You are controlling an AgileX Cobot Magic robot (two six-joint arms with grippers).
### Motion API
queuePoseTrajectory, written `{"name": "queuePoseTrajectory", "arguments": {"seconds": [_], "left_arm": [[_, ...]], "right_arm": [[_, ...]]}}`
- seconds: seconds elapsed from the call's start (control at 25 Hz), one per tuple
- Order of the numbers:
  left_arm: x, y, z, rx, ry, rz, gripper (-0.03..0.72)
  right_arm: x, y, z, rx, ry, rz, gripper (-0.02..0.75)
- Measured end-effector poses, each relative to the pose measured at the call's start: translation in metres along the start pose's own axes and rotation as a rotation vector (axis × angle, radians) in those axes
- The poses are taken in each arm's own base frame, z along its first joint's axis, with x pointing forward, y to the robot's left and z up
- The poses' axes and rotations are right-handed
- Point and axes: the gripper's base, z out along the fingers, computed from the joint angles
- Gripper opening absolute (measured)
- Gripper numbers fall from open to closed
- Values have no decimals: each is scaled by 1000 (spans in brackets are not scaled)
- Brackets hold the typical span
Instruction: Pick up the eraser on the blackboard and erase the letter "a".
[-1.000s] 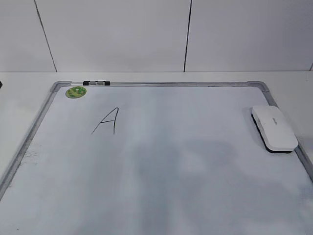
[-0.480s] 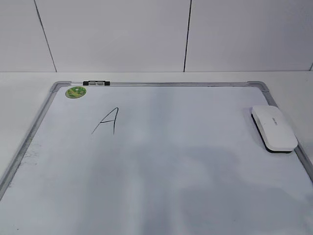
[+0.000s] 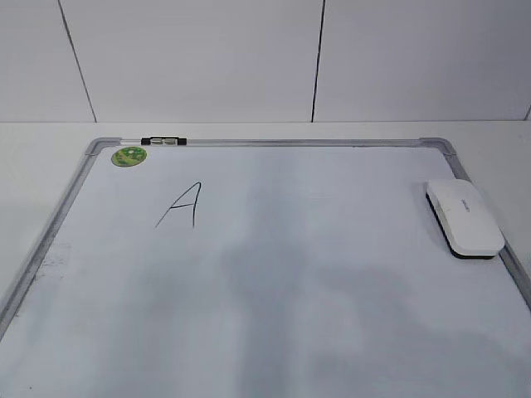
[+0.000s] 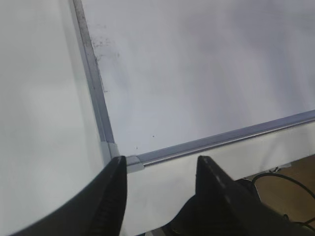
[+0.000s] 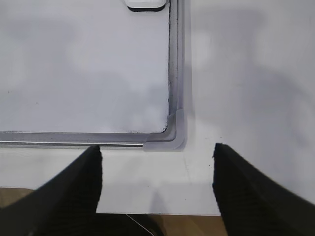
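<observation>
The blackboard, a white board with a grey frame, lies flat on the table. The eraser, a white oblong block with a dark underside, rests on the board by its right frame. Its near end shows at the top of the right wrist view. No small lowercase "a" shows in any view; only a tall capital "A" is on the board. My left gripper is open and empty over the board's near left corner. My right gripper is open and empty over the near right corner. Neither gripper shows in the exterior view.
A round green sticker sits at the board's far left corner. A small black-and-silver clip sits on the far frame. A white wall stands behind the table. The table's near edge and cables show below it.
Only the faint shadows on the near part of the board have shifted. The eraser and the board have not moved.
</observation>
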Motion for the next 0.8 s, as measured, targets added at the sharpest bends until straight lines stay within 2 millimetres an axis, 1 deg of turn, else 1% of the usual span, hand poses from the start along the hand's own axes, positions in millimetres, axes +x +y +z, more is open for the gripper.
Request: {"name": "queuePoseTrajectory", "arguments": {"seconds": [0.08, 0.2, 0.32, 0.4, 0.56, 0.8], "left_arm": [[15, 0, 5, -2, -6, -1, 340], [32, 2, 14, -4, -9, -6, 340], [43, 3, 22, -5, 7, -14, 337], [45, 4, 23, -7, 10, -16, 328], [44, 6, 23, -31, -8, -9, 312], [43, 11, 25, -86, -19, 8, 307]], "right_arm": [[0, 0, 0, 2, -2, -4, 558], [0, 0, 0, 2, -2, -37, 558], [0, 0, 0, 2, -2, -49, 558], [0, 0, 0, 2, -2, -53, 558], [0, 0, 1, 2, -3, -55, 558], [1, 0, 5, 3, -12, -55, 558]]}}
